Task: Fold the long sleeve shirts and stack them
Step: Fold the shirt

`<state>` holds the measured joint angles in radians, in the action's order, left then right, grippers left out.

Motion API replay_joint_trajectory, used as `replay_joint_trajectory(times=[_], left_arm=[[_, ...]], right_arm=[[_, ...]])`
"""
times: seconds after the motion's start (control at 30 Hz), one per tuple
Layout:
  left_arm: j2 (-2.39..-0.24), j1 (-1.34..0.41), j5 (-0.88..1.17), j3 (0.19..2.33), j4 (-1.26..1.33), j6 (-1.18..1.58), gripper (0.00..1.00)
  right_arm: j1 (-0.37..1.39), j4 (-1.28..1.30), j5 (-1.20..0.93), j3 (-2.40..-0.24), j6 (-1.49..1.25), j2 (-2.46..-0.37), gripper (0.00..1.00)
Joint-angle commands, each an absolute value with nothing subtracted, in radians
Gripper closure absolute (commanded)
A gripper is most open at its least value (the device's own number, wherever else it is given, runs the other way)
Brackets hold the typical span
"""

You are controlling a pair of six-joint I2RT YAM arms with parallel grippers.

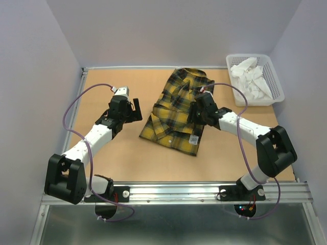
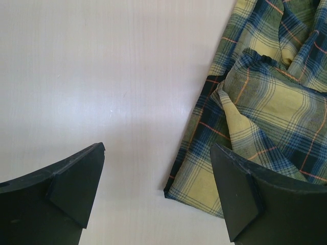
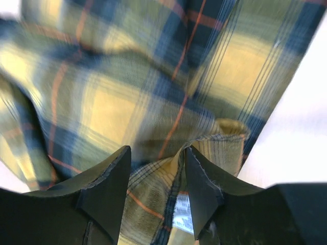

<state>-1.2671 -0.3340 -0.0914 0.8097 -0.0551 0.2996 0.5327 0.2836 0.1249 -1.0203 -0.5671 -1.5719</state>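
One long sleeve shirt [image 1: 173, 109], yellow and dark plaid, lies partly folded at the middle of the table, collar toward the back. My left gripper [image 1: 134, 109] hovers open over bare wood just left of the shirt; in the left wrist view the shirt's hem corner [image 2: 204, 189] lies between the open fingers of the left gripper [image 2: 157, 148]. My right gripper [image 1: 196, 109] is low over the shirt's right side. In the right wrist view a raised fold of the plaid [image 3: 153, 184] lies below the parted fingers of the right gripper [image 3: 158, 150], touching neither finger.
A white basket [image 1: 276, 81] holding white cloths [image 1: 250, 76] stands at the back right corner. The shirt's white label [image 1: 193, 139] faces up near its front edge. Walls close in the table on the left, back and right.
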Motion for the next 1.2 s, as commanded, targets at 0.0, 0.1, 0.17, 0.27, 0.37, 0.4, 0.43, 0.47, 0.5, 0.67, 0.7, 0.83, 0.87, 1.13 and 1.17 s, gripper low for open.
replay_joint_trajectory(times=[0.0, 0.1, 0.17, 0.27, 0.37, 0.4, 0.43, 0.47, 0.5, 0.67, 0.7, 0.83, 0.87, 1.13, 1.17], left_arm=[[-1.247, -0.337, -0.112, 0.807, -0.034, 0.288, 0.04], [-1.252, -0.336, -0.115, 0.807, -0.035, 0.290, 0.05], [-1.255, -0.337, -0.115, 0.810, -0.037, 0.290, 0.04], [-1.265, -0.337, -0.115, 0.813, -0.048, 0.290, 0.04], [-1.275, -0.337, -0.123, 0.818, -0.052, 0.293, 0.05], [-1.276, -0.337, -0.121, 0.819, -0.052, 0.296, 0.04], [-1.281, -0.337, -0.124, 0.822, -0.055, 0.296, 0.04], [-1.284, -0.337, -0.124, 0.825, -0.055, 0.299, 0.04], [-1.287, -0.336, -0.126, 0.827, -0.057, 0.301, 0.04], [-1.307, -0.336, -0.149, 0.838, -0.063, 0.310, 0.04], [-1.313, -0.336, -0.161, 0.839, -0.067, 0.313, 0.05], [-1.368, -0.325, -0.250, 0.862, -0.133, 0.356, 0.04], [-1.383, -0.321, -0.256, 0.867, -0.147, 0.359, 0.05], [-1.508, -0.262, -0.233, 0.919, -0.238, 0.391, 0.04], [-1.505, -0.252, -0.227, 0.917, -0.236, 0.393, 0.04]], right_arm=[[0.485, 0.233, 0.261, -1.109, -0.636, -1.565, 0.48], [0.421, 0.235, 0.296, -1.121, -0.678, -1.589, 0.48], [0.393, 0.235, 0.301, -1.138, -0.672, -1.601, 0.48], [0.379, 0.236, 0.296, -1.175, -0.585, -1.603, 0.48], [0.379, 0.238, 0.159, -1.190, -0.444, -1.577, 0.48], [0.380, 0.239, 0.122, -1.184, -0.418, -1.563, 0.48], [0.380, 0.241, 0.085, -1.177, -0.398, -1.530, 0.48], [0.387, 0.241, -0.005, -1.163, -0.347, -1.516, 0.48], [0.397, 0.251, -0.059, -1.158, -0.319, -1.505, 0.47], [0.584, 0.268, -0.068, -1.134, -0.121, -1.486, 0.45], [0.650, 0.270, -0.051, -1.137, -0.106, -1.494, 0.45], [0.771, 0.275, 0.045, -1.210, -0.048, -1.561, 0.44], [0.794, 0.276, 0.058, -1.225, -0.038, -1.577, 0.44], [0.979, 0.279, 0.184, -1.371, 0.090, -1.769, 0.45], [0.989, 0.279, 0.207, -1.384, 0.098, -1.781, 0.46]])
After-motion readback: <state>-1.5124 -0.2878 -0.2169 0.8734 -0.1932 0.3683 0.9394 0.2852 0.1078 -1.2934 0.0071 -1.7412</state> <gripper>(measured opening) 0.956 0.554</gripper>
